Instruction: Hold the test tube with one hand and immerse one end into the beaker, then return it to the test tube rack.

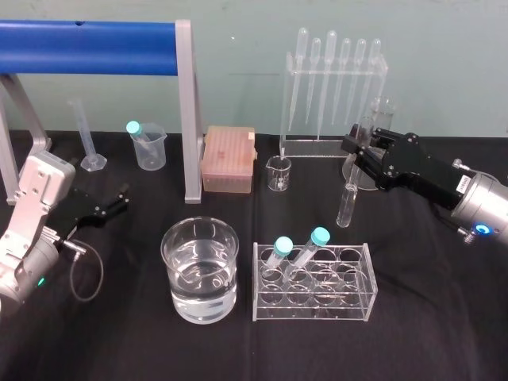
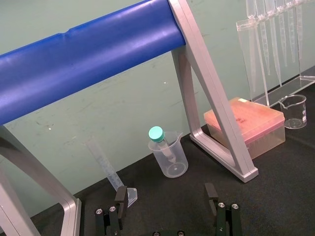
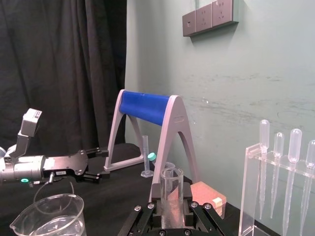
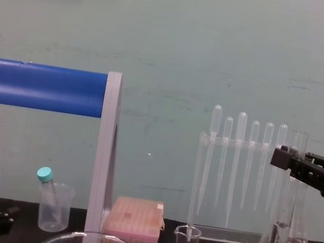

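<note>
My right gripper (image 1: 359, 149) is shut on the upper part of the test tube (image 1: 347, 205), a clear uncapped glass tube that hangs nearly upright above the black table, behind and right of the test tube rack (image 1: 361, 286). From the right wrist, the tube's lip (image 3: 172, 187) stands between the fingers (image 3: 147, 211). The chest view has the tube (image 4: 285, 209) hanging below the gripper (image 4: 294, 164). The wide beaker (image 1: 200, 270) with water stands left of the rack. My left gripper (image 1: 111, 205) rests open at the far left, its fingers (image 2: 120, 196) apart.
Two teal-capped tubes (image 1: 282, 248) lean in the rack. Behind stand a pipette stand (image 1: 333, 95), a conical flask (image 1: 373, 151), a small glass beaker (image 1: 279, 173), a pink tip box (image 1: 228, 159), a blue roller frame (image 1: 95, 48), a plastic beaker (image 1: 148, 147) and a graduated cylinder (image 1: 86, 135).
</note>
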Motion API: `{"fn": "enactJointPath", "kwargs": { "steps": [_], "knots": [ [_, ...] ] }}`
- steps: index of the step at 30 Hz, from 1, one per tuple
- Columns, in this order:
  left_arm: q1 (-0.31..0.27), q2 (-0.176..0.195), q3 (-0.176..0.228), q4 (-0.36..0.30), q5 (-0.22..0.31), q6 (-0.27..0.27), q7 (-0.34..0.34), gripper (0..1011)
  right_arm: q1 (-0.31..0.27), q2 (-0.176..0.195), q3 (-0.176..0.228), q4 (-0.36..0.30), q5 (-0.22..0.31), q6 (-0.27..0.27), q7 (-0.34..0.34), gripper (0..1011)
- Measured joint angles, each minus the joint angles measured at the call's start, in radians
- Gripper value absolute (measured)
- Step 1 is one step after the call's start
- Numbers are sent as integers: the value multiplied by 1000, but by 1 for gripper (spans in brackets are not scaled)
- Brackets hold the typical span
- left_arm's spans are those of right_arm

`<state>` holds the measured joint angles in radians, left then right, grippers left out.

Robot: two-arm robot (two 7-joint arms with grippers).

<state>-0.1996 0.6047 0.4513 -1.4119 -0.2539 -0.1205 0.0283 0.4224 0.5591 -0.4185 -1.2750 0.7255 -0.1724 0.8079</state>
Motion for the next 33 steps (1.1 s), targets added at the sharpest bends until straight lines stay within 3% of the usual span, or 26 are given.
{"fn": "enactJointPath", "kwargs": {
  "steps": [33],
  "knots": [
    [0, 0, 0, 0, 0, 0, 0, 1000, 0, 1, 0, -1, 1, 0, 0, 250]
  ]
}}
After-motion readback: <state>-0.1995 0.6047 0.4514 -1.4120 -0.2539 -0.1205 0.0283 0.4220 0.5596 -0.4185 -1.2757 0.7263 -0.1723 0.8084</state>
